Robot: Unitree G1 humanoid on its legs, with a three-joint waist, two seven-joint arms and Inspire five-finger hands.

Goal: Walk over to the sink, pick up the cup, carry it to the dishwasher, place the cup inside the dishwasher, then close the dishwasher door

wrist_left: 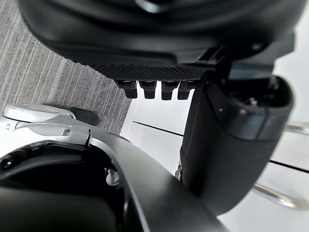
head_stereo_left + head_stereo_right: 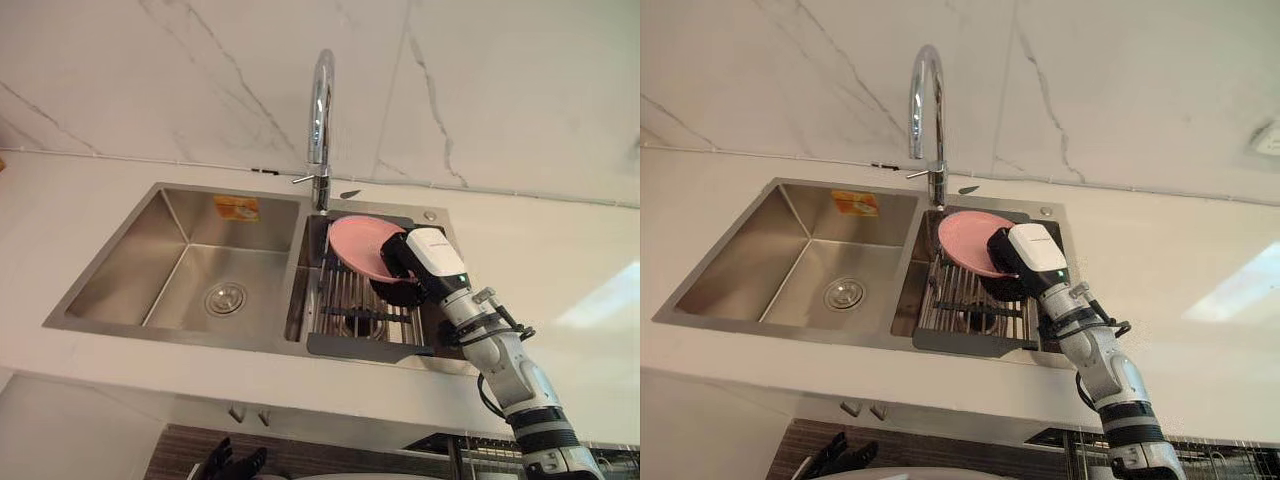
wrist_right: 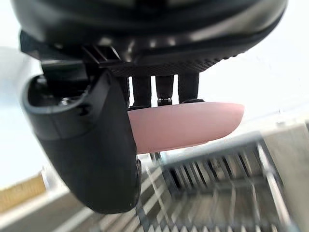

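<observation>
A pink dish (image 2: pixel 358 243) is held tilted above the wire rack (image 2: pixel 350 300) set in the sink's right basin. My right hand (image 2: pixel 430 262) reaches in over the counter and sits at the dish's right rim. In the right wrist view its fingers (image 3: pixel 164 89) lie behind the pink dish (image 3: pixel 193 123) and the thumb (image 3: pixel 91 145) crosses its near face, so the rim is pinched between them. My left hand (image 2: pixel 232 465) hangs low below the counter edge, fingers relaxed and holding nothing.
The steel sink's left basin (image 2: pixel 200 270) holds just its drain. A tall chrome faucet (image 2: pixel 320 120) rises behind the divider, close to the dish. White counter (image 2: pixel 560 270) surrounds the sink, backed by a marble wall. Wire bars (image 2: pixel 1210 455) show below the counter at lower right.
</observation>
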